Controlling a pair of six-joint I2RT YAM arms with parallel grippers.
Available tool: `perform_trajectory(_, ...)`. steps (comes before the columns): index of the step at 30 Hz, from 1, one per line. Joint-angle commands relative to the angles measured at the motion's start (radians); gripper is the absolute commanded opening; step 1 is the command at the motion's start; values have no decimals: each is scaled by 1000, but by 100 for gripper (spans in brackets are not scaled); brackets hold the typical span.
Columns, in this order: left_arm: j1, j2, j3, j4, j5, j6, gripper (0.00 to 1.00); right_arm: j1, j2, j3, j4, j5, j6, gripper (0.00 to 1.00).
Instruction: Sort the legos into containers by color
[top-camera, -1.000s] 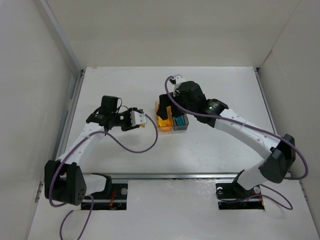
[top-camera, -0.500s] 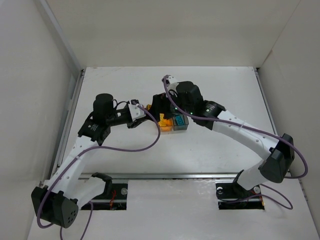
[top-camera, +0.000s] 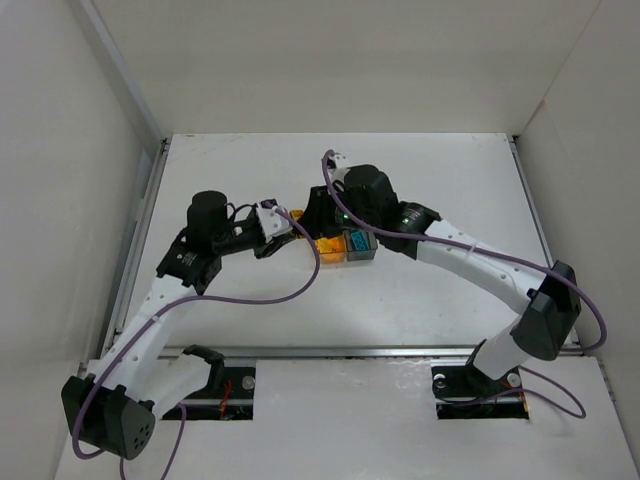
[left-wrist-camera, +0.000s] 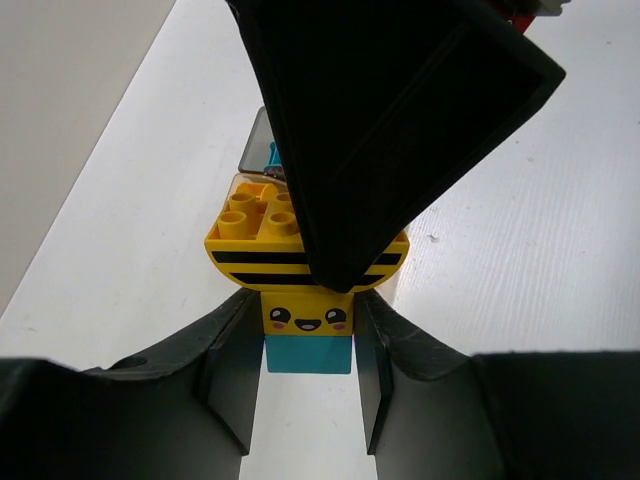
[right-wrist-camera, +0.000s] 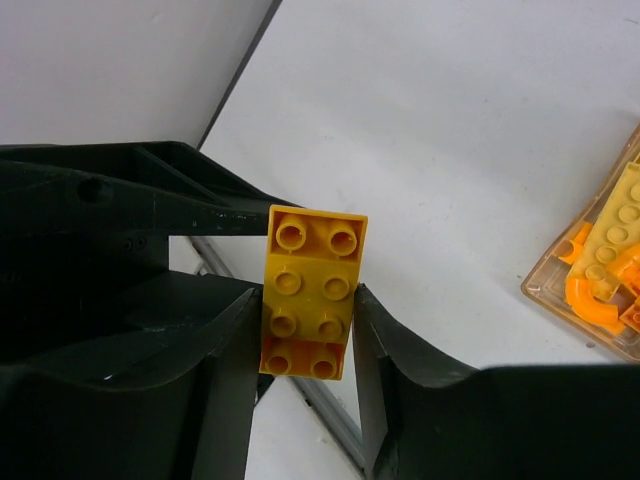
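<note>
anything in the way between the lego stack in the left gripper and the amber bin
yes: the right gripper, shut on the striped yellow lego topping the left gripper's lego stack, hangs between that stack and the amber bin just behind.

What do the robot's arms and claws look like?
The left arm and right arm are white tubes with chunky black joints. A purple cable loops along each. The left claw and right claw have flat black fingers.
</note>
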Motion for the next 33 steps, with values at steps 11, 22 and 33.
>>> perform_trajectory(11,26,120,-25,-102,-159,-70,0,-158,-133,-160,50,159,74,0)
perform_trajectory(22,26,148,-25,-47,-159,-120,0,-179,137,-95,-3,196,24,0)
perform_trajectory(33,26,146,-16,64,-159,-312,0,-161,306,65,-120,213,-33,69)
